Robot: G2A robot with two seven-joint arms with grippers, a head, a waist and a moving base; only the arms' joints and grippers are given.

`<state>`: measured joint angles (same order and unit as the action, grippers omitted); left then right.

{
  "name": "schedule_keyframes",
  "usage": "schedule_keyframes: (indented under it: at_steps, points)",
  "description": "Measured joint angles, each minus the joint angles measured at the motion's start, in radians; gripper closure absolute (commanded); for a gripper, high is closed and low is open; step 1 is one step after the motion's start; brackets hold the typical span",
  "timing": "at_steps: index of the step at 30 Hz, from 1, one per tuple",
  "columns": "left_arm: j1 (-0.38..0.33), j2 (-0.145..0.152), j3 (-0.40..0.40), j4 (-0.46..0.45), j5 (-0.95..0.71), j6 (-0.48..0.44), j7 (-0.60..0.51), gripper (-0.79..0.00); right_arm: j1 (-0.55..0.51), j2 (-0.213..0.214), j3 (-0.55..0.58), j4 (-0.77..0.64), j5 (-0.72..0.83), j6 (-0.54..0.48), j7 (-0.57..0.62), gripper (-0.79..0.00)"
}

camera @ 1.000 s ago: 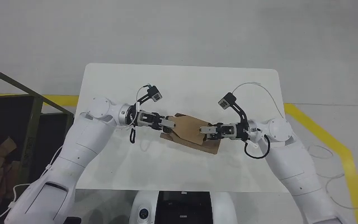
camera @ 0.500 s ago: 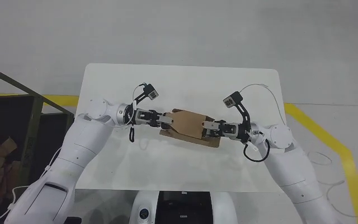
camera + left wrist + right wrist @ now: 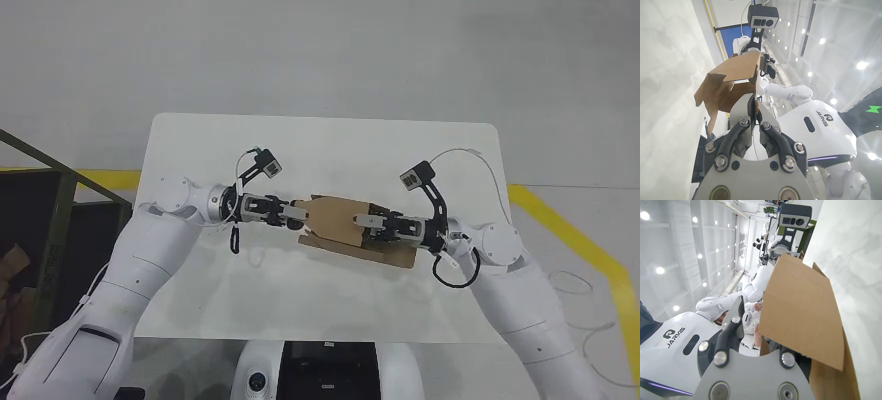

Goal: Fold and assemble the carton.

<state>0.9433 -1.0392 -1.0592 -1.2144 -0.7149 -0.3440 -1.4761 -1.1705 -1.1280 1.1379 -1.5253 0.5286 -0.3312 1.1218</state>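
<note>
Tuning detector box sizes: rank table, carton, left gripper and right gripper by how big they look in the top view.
1. table
2. carton
3. left gripper and right gripper: they look about alike, so no ranking between them.

The white table (image 3: 200,140) stands on a pale grey floor (image 3: 320,50). A yellow line (image 3: 570,235) painted on the floor comes out from behind the table on both sides, and to the table's right it bends toward the near side. Left of the table stands a dark green frame (image 3: 50,190) with brown scraps (image 3: 12,262) low beside it. Thin pale cables (image 3: 590,290) lie looped on the floor right of the table. High above the table, a white gridded ceiling (image 3: 810,28) carries rows of round lights (image 3: 861,65). A blue panel (image 3: 728,37) and a potted plant (image 3: 770,209) show far beyond the table.
</note>
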Motion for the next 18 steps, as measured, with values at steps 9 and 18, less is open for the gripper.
schedule_keyframes:
  at_steps: [9, 18]
  points:
    - [-0.001, -0.002, 0.001, -0.006, -0.005, 0.001, -0.001, 0.0, 0.001, 0.003, 0.0, -0.006, -0.04, 0.009, -0.012, 0.0]
    - [0.001, -0.005, 0.0, -0.006, -0.013, 0.0, -0.001, -0.785, -0.001, 0.005, 0.007, -0.01, -0.057, 0.012, -0.026, 0.0]
